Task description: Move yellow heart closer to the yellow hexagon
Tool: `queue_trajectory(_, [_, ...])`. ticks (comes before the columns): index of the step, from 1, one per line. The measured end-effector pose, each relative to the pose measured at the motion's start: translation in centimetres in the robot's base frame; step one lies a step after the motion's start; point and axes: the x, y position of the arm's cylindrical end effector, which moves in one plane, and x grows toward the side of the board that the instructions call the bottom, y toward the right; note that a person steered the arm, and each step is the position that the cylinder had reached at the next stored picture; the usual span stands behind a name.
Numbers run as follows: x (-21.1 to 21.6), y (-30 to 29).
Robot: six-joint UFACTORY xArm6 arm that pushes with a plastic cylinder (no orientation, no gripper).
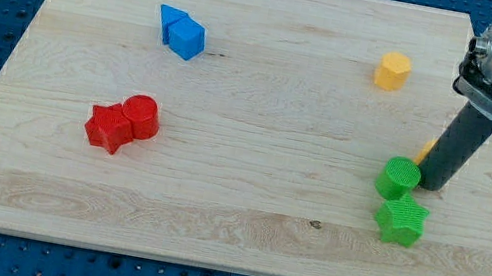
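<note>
The yellow hexagon sits near the view's top right of the wooden board. Only a small yellow-orange sliver, likely the yellow heart, shows at the left edge of my dark rod; the rest is hidden behind the rod. My tip rests on the board at the view's right, just below that sliver and right beside the green cylinder. The hexagon lies well above and to the left of the tip.
A green star lies just below the green cylinder. A red cylinder and a red star touch at the left. Two blue blocks touch at the top left. The board's right edge is close to the rod.
</note>
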Motion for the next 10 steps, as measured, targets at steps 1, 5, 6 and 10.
queue_trajectory(1, [-1.3,0.3])
queue_trajectory(5, [-4.1,5.0])
queue_trajectory(6, [-3.8,5.0])
queue_trajectory(10, [-2.2,0.1])
